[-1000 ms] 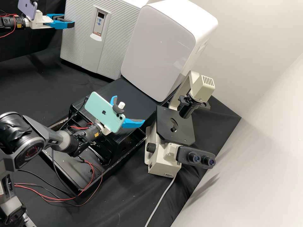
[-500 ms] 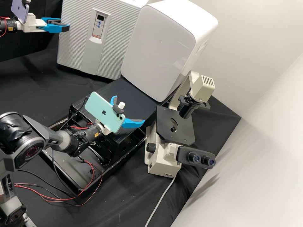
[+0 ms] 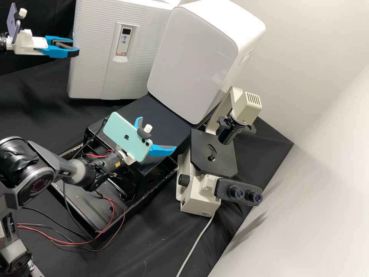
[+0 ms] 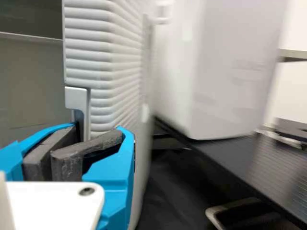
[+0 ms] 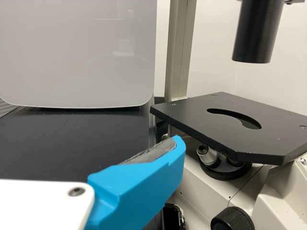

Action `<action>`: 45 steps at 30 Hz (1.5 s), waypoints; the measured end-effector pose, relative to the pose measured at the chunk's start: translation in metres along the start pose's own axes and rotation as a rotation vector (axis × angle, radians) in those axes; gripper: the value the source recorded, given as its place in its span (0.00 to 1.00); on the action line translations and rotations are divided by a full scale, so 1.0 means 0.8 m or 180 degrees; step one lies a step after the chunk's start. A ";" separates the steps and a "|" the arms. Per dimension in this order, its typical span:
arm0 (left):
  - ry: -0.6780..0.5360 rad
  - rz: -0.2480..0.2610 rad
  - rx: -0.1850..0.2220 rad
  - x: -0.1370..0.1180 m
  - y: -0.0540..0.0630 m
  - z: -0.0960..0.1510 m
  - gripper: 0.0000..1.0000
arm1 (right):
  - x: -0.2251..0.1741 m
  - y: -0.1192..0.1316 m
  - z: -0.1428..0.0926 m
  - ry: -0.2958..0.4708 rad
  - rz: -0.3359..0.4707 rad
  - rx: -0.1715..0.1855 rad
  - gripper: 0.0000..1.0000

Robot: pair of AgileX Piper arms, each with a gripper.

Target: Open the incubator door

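Incubator door (image 3: 92, 50) stands tall and ribbed in the high view, its long axis near upright but leaning a little. Left gripper (image 3: 75, 51) is at the door's free edge, coming from the side away from the smooth-fronted white cabinet (image 3: 192, 57); its jaws are drawn close together. Right gripper (image 3: 157, 133) is well apart from the door, on its near side toward the microscope (image 3: 213, 154), jaws spread wide with nothing between them. So the left arm is much the nearer.

Left wrist view: the door handle (image 4: 76, 98) sits on the door's edge, its narrow part running down between the dark pads. The jaws seem closed on it, though how firmly I cannot tell. The door probably stands partly open already; the pull should follow an arc out from its face, about the far edge. Too straight a pull could slip the pads off.

Right wrist view: one blue finger (image 5: 144, 189) points toward the microscope's black stage (image 5: 225, 127), clear of the door's swing, I judge.
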 end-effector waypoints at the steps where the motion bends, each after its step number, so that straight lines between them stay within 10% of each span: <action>1: -0.0152 0.0014 0.0020 -0.002 -0.002 0.010 0.00 | 0.000 0.000 0.000 0.0000 0.0000 0.0000 1.00; 7: -0.0676 0.0065 0.0066 -0.021 -0.005 0.050 0.00 | 0.000 0.000 0.000 0.0000 0.0000 0.0000 1.00; 18: -0.0465 0.0315 -0.0101 -0.045 -0.003 0.065 0.00 | 0.000 0.000 0.000 0.0000 0.0000 0.0000 1.00; 19: -0.0327 0.0385 -0.0121 -0.046 -0.001 0.063 1.00 | 0.000 0.000 0.000 0.0000 0.0000 0.0000 1.00; 34: 0.1168 0.0737 0.0274 -0.055 0.014 0.026 1.00 | 0.000 0.000 0.000 0.0000 0.0000 0.0000 1.00; 40: 0.1438 0.0751 0.0643 -0.059 0.017 0.019 1.00 | 0.000 0.000 0.000 0.0000 0.0000 0.0000 1.00; 45: 0.1641 0.0719 0.0582 -0.057 0.007 -0.001 1.00 | 0.000 0.000 0.000 0.0000 0.0000 0.0000 1.00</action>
